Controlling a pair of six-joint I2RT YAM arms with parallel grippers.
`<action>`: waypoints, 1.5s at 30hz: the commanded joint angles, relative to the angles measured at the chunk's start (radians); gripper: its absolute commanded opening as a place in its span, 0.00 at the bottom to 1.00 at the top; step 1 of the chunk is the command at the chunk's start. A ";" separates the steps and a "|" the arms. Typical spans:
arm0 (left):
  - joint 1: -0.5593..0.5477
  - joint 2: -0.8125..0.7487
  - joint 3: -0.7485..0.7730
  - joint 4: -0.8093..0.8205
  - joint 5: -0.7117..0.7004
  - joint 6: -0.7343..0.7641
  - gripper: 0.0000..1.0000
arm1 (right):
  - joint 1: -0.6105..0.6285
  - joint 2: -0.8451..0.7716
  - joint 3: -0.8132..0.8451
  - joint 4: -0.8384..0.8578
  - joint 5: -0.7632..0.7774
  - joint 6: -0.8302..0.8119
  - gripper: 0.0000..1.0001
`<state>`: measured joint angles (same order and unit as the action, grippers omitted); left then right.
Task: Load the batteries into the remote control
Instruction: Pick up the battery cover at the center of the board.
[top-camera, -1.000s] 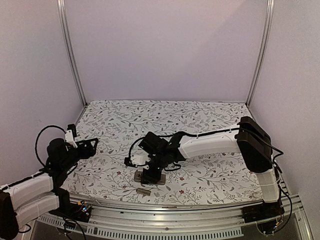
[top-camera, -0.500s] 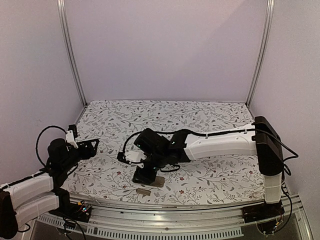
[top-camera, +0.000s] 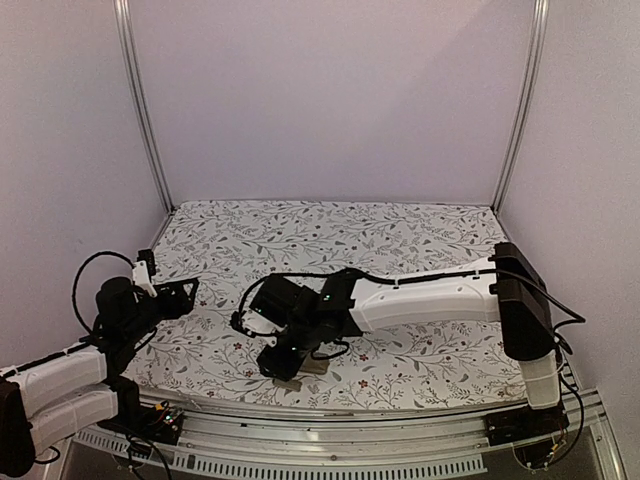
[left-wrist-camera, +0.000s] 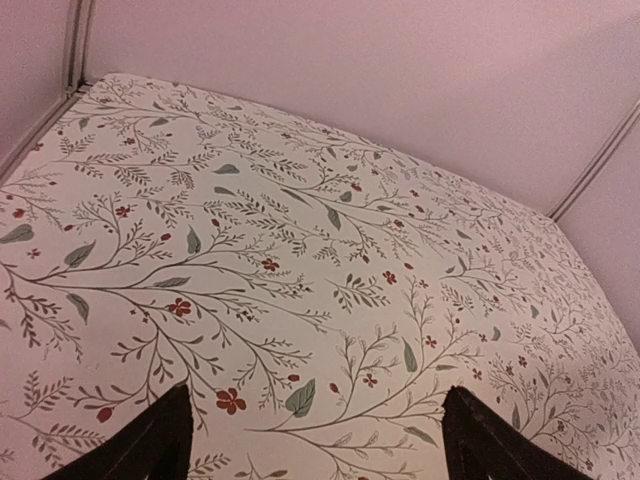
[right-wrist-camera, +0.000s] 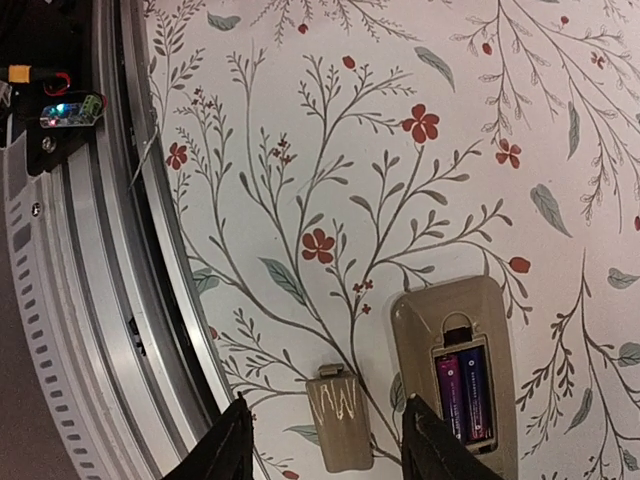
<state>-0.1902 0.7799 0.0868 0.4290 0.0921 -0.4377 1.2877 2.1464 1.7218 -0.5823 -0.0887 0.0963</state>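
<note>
The remote control (right-wrist-camera: 430, 320) lies back-up on the flowered tablecloth, its greyish-tan back facing me. Both batteries (right-wrist-camera: 462, 392), one purple and one dark blue, sit side by side in its open recess. A loose tan battery cover (right-wrist-camera: 340, 420) lies just to the left of the remote. My right gripper (right-wrist-camera: 330, 445) hangs open above the cover, one finger on each side of it, the right fingertip (right-wrist-camera: 425, 440) overlapping the remote's edge. From above, the right gripper (top-camera: 278, 362) hides most of the remote (top-camera: 316, 366). My left gripper (top-camera: 185, 297) is open and holds nothing, far left.
The table's aluminium rail (right-wrist-camera: 90, 300) runs close along the left of the cover, with a small lit circuit board (right-wrist-camera: 65, 110) beyond it. Pale enclosure walls (top-camera: 330, 100) close off the back and sides. The left wrist view shows only bare flowered cloth (left-wrist-camera: 300, 230).
My right arm has swung toward the near edge and left, from over the remote to over the loose cover, and its jaws have narrowed slightly. The left arm has stayed still.
</note>
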 joint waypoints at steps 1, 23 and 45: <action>-0.011 0.009 -0.012 0.002 -0.010 0.000 0.86 | 0.011 0.062 0.022 -0.063 -0.004 0.022 0.47; -0.011 0.027 -0.013 0.002 -0.009 -0.012 0.86 | 0.025 0.136 0.027 -0.064 0.010 -0.012 0.36; -0.011 0.016 -0.015 -0.001 -0.012 -0.017 0.86 | 0.066 0.184 0.071 -0.120 0.122 -0.042 0.20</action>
<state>-0.1902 0.7990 0.0845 0.4290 0.0914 -0.4492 1.3430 2.2894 1.7786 -0.6552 -0.0120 0.0650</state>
